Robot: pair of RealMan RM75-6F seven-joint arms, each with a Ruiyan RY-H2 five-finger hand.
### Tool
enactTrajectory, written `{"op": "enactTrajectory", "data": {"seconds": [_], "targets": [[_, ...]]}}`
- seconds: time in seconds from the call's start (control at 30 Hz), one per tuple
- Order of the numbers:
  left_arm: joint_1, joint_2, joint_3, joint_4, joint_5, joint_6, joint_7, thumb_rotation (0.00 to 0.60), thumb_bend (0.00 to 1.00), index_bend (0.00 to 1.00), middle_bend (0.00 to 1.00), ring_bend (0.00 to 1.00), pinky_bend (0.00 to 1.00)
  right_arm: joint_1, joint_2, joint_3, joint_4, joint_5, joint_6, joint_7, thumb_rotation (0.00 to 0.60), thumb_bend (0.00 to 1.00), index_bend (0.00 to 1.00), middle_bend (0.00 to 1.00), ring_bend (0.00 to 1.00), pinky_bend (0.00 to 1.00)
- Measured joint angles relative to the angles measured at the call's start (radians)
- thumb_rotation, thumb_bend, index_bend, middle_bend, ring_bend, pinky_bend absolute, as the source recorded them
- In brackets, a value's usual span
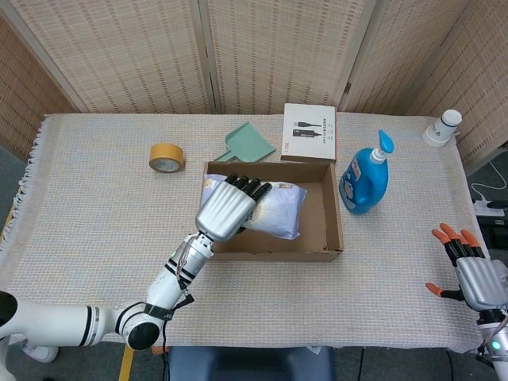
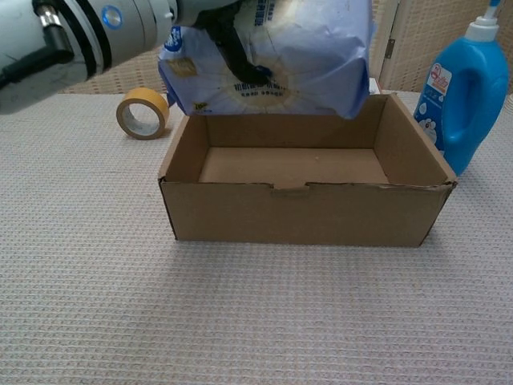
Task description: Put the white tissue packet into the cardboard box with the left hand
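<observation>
Above the cardboard box (image 2: 304, 210), your left robot hand (image 1: 228, 208) holds the white tissue packet (image 2: 280, 60); it is clear of the back wall, so releasing now shouldn't snag it there.

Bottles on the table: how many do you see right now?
2. The blue pump bottle stands just right of the cardboard box; a small white bottle sits at the far right corner. None appear hidden.

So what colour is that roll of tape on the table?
Yellow-tan tape roll, clearest in the head view.
</observation>
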State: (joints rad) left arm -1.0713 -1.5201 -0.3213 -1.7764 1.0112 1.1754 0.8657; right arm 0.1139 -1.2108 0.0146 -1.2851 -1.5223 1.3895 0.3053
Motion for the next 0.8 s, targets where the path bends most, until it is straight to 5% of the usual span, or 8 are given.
{"op": "enactTrajectory", "data": {"seconds": [0.53, 0.6, 0.7, 0.8], "targets": [[-0.044, -0.236, -0.006, 0.340, 0.064, -0.012, -0.203, 0.600, 0.29, 0.58, 0.69, 0.61, 0.61, 0.003, -0.011, 0.005, 0.028, 0.031, -0.040, 0.006, 0.600, 0.00, 0.11, 0.00, 0.00, 0.00], [-0.044, -0.249, -0.008, 0.361, 0.069, -0.010, -0.222, 0.600, 0.27, 0.46, 0.57, 0.51, 0.52, 0.003, -0.012, 0.006, 0.028, 0.029, -0.037, 0.005, 0.600, 0.00, 0.11, 0.00, 0.00, 0.00], [-0.039, -0.252, -0.010, 0.366, 0.066, -0.025, -0.246, 0.600, 0.20, 0.07, 0.14, 0.13, 0.23, 0.001, -0.012, 0.008, 0.028, 0.031, -0.034, 0.004, 0.600, 0.00, 0.11, 0.00, 0.00, 0.00], [-0.032, -0.239, -0.013, 0.358, 0.065, -0.041, -0.281, 0.600, 0.18, 0.00, 0.00, 0.00, 0.08, 0.000, -0.012, 0.011, 0.029, 0.035, -0.034, 0.002, 0.600, 0.00, 0.11, 0.00, 0.00, 0.00]]}}
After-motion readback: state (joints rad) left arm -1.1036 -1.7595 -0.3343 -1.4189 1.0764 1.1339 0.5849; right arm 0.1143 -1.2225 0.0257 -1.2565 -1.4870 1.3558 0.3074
